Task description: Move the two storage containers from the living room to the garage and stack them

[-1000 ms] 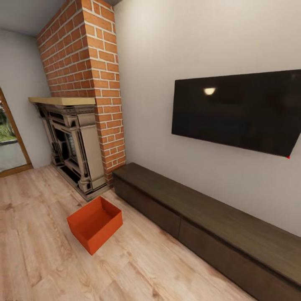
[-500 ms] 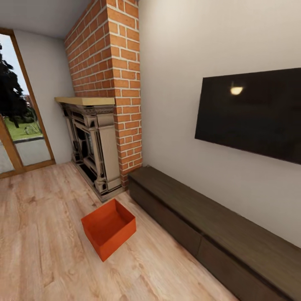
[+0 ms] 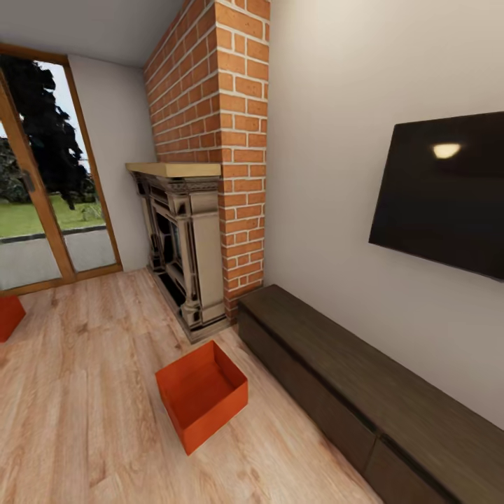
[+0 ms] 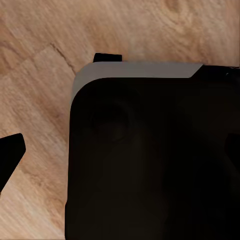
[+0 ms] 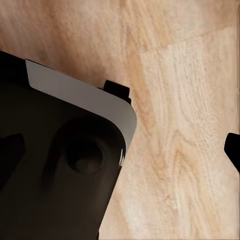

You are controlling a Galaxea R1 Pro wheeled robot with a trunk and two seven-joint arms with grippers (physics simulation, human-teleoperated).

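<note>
Meanwhile one storage container (image 3: 201,393) sits at 6 o'clock, another (image 3: 8,316) at 9, both far from either claw, whose grip I cannot tell.

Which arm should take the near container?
Right, marginally: the near container sits slightly left of centre, while the second one lies far left, suiting the left arm. Both wrist views show just wood floor, so it's a weak call.

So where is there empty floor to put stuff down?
Bare wood floor stretches between the near orange container, the glass doors and the second container at the edge. It is tighter where the near container sits close to the fireplace and long dark cabinet.
</note>
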